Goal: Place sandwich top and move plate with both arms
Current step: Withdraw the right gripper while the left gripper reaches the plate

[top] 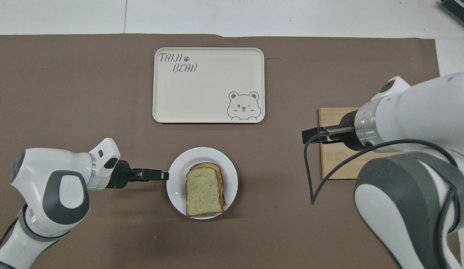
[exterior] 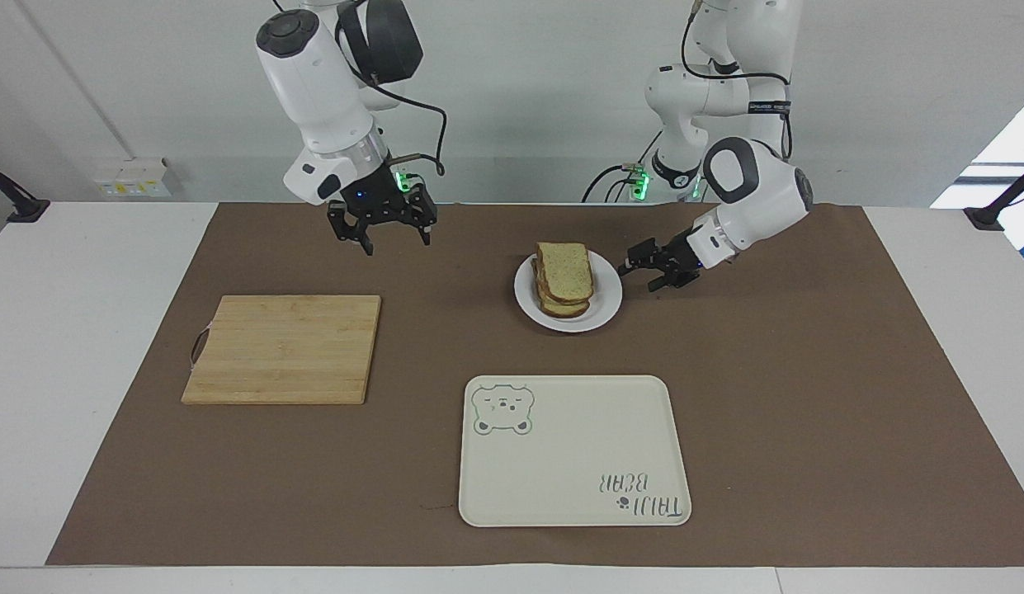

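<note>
White plate [exterior: 604,304] rim, left claw [exterior: 637,272] beside, agape

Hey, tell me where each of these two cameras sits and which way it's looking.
Facing view: high across the table, looking at the robots; both arms show, cut off at top.
Overhead view: above the robots' end, looking steeply down; arms enter from the bottom.
Shared: plate with the sandwich top, tray, cutting board.
</note>
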Controlling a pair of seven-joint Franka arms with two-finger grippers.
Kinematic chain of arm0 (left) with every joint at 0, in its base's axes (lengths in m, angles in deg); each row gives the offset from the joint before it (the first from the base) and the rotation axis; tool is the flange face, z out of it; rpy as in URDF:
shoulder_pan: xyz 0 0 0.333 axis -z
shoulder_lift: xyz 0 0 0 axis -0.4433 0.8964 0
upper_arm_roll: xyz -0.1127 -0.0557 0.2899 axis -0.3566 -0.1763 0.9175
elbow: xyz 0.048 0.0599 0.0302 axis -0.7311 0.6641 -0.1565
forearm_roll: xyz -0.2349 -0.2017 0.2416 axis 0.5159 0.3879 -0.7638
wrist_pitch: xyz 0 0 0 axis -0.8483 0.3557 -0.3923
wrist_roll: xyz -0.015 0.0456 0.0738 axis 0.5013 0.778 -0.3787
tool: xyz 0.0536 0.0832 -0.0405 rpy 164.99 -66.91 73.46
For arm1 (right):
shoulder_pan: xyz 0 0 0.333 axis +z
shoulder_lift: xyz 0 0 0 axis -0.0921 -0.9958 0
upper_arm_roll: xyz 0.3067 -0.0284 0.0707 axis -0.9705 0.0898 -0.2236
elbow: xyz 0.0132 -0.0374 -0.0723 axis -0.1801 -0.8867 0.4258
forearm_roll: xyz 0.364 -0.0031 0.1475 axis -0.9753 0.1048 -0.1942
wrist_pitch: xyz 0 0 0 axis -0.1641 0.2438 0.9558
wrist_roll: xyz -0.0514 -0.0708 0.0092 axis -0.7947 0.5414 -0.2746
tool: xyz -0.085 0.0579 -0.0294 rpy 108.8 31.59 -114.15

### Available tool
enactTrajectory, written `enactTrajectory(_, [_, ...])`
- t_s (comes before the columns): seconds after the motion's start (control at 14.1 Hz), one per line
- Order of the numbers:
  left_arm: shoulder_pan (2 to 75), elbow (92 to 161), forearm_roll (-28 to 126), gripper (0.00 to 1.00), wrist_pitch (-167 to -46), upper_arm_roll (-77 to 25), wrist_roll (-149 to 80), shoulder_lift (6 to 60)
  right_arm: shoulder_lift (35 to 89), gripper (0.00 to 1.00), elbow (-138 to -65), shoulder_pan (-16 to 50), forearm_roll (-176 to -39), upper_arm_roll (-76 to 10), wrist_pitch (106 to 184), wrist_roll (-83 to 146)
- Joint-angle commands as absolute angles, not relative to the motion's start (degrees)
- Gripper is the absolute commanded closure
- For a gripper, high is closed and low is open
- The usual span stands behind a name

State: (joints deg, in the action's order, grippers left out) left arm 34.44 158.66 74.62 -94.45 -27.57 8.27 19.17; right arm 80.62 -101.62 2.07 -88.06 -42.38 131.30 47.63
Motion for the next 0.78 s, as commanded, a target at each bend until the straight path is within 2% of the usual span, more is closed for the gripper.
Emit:
enactTrajectory(0.0, [35.6, 161.7, 78.9, 0.00, -96.3, -26.8, 12.1, 18.5, 80.9, 0.00, -99.0, -0.2, -86.7, -42.8, 128.0, 48.6])
enactTrajectory(0.35, [36.4, 164.9, 88.6, 0.00, -97.5, -26.8, 20.1, 18.8, 81.8, 0.00, -97.6, -1.6, -86.6, -42.8, 127.7, 48.8])
enactTrajectory(0.57, [36.4, 166.5, 97.0, 0.04, -97.2, -26.8, 31.2, 21.4, 82.1, 0.00, -96.3, -1.5, -86.3, -42.9, 126.8, 49.1])
enactTrajectory(0.64, [36.2, 166.7, 98.4, 0.19, -96.9, -26.8, 32.9, 21.6, 83.0, 0.00, -96.0, -1.6, -86.2, -42.8, 125.8, 49.1])
enactTrajectory(0.71, [35.9, 166.7, 98.7, 0.38, -96.4, -26.8, 33.0, 21.6, 83.7, 0.00, -95.1, -1.7, -86.2, -42.8, 125.1, 49.1])
